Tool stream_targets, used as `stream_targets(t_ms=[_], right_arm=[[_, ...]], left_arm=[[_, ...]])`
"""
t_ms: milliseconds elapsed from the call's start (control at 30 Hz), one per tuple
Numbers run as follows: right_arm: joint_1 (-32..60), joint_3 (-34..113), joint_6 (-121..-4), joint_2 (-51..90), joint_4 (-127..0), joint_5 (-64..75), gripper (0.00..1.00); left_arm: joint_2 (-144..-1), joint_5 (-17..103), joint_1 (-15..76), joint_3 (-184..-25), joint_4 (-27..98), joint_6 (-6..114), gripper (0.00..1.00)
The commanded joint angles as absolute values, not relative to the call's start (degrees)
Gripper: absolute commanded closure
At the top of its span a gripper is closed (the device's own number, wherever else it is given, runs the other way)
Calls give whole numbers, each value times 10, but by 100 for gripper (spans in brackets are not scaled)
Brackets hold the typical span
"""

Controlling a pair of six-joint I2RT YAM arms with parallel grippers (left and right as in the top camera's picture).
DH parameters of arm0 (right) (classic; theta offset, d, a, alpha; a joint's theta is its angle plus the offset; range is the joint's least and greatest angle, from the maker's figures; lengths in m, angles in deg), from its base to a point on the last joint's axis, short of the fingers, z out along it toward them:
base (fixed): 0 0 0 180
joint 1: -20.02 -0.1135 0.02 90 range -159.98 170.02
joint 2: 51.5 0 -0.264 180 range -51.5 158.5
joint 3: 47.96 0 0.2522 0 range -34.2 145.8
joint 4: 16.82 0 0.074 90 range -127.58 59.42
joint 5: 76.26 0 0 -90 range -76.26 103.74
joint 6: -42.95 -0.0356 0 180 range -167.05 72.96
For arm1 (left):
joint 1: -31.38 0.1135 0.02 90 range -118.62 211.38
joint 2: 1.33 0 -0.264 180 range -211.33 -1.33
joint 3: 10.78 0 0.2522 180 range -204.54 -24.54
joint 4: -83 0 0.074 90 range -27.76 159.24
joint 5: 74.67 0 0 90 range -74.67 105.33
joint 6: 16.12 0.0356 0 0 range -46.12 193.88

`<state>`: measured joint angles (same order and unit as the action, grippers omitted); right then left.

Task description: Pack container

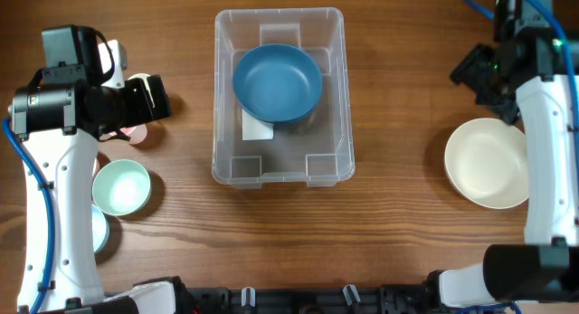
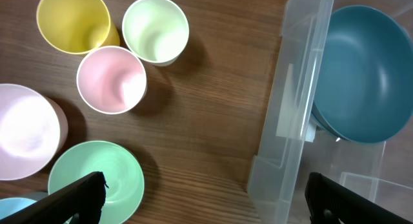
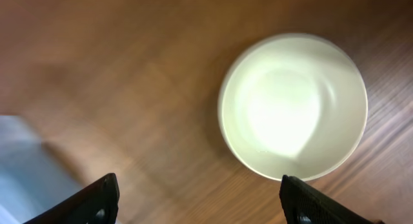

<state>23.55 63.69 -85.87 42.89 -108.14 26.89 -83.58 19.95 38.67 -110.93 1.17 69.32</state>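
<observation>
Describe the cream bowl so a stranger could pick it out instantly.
Find the large clear plastic container mid-table. To its right sits the round cream bowl, alone on the wooden table; the coloured bowls cluster left, bar the blue one in the container.

Robot lab tabletop: wooden table [image 1: 389, 242], left arm [image 1: 54, 214], right arm [image 1: 547, 169].

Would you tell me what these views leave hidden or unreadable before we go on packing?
1. Overhead: the left arm covers the cups, bar a pink and a pale green sliver.
2. Overhead: the blue bowl overlaps the label in the container; its print is too small to read.
3. Left wrist: the pale blue bowl is cut off by the bottom edge.
4. Right wrist: blurred; the cream bowl loses surface detail.
</observation>
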Motion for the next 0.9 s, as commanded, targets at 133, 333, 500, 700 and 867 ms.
stream_targets(t_ms=[133,333,500,700,867], right_arm=[[269,359,-863,440,-880,252,20],[285,277,-860,465,-759,235,20],[285,273,-856,506,-731,212,27],[285,273,-856,523,-719,212,69],[285,273,-849,523,-711,211,96]], left_arm=[[-840,209,390,-1116,10,705,0],[-840,209,390,-1116,7,705,0],[-840,209,390,-1116,1,705,0],[-840,209,390,-1116,-3,705,0],[-840,209,390,-1116,-3,705,0]])
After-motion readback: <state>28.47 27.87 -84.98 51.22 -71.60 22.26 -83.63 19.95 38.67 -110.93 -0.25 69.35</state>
